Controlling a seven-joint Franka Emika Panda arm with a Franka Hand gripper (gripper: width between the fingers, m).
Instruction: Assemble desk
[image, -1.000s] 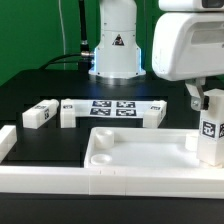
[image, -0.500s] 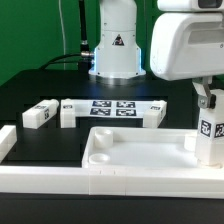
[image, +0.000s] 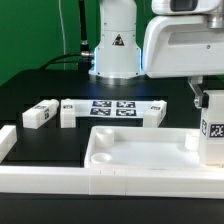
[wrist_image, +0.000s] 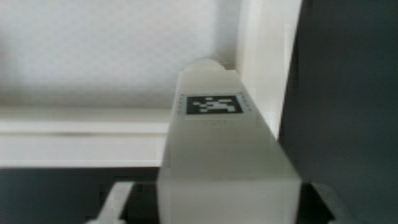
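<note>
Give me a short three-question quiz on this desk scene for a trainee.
1. True or false: the gripper holds a leg upright at the tabletop's end on the exterior view's right.
2. Where does the marker board lie? A) inside the tabletop; B) on the table behind the tabletop; C) between the gripper's fingers.
3. Fill in: the loose leg on the exterior view's left lies on a table whose surface is ____ in colour.
Key: 1 true; 2 B; 3 black.
</note>
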